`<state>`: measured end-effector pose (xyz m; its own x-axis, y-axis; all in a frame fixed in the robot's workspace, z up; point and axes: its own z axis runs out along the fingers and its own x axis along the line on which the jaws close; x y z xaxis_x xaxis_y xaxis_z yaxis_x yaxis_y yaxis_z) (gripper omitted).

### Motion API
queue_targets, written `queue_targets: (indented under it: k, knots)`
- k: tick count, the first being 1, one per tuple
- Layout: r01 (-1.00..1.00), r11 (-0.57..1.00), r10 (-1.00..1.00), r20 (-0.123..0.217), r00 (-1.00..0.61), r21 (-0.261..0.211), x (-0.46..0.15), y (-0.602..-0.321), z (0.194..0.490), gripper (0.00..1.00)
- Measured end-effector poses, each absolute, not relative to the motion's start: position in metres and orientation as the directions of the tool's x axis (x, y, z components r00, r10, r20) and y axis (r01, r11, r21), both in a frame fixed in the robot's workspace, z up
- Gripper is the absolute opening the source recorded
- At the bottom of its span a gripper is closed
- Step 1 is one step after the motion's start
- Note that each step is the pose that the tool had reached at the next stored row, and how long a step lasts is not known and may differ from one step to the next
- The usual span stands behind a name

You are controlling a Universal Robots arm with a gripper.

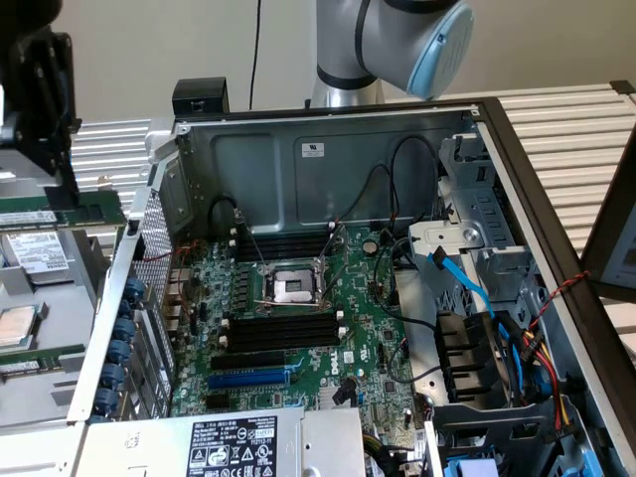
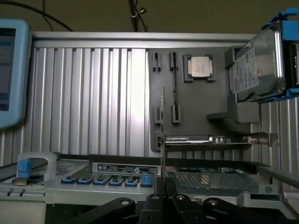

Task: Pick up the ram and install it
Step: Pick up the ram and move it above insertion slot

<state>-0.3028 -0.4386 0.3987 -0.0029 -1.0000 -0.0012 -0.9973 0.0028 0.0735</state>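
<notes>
Ram point(image 1: 75, 212): long, thin, flat green board stick, held level with its broad side to the exterior view. Gripper point(image 1: 68, 191): matte black, clenched on the ram from above. It hangs at the exterior view's left of the open case point(image 1: 328, 159), outside the case wall and above a hard drive point(image 1: 40, 253). Arm point(image 1: 397, 35): smooth grey tube joint with a pale blue cap, up behind the case.

Case is bare grey sheet metal, with a perforated wall on the exterior view's left. Inside it:
- green motherboard point(image 1: 373, 348)
- long black slots point(image 1: 278, 330) with white end clips
- one blue slot point(image 1: 248, 379)
- square metal socket point(image 1: 295, 286)
- loose black, blue and red cables

Wrist view: ram point(image 2: 162, 130) is edge-on, a thin line coming out from between the black fingers point(image 2: 174, 205) of the gripper point(image 2: 162, 198). Beyond it sits a dark grey moulded holder point(image 2: 196, 107) with cut-out pockets. A square silver processor chip point(image 2: 200, 66) is seated in one pocket. The shiny hard drive point(image 2: 257, 65) sits in a blue bracket, and a long card point(image 2: 205, 140) lies across the holder. A ribbed aluminium table point(image 2: 93, 93) is under the holder.
</notes>
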Motion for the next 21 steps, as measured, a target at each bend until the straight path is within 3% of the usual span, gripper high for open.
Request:
queue_targets:
  k: [21]
  knots:
    - [-0.997, 0.002, -1.000, -0.008, -0.003, 0.074, -0.207, -0.439, 0.395, 0.12]
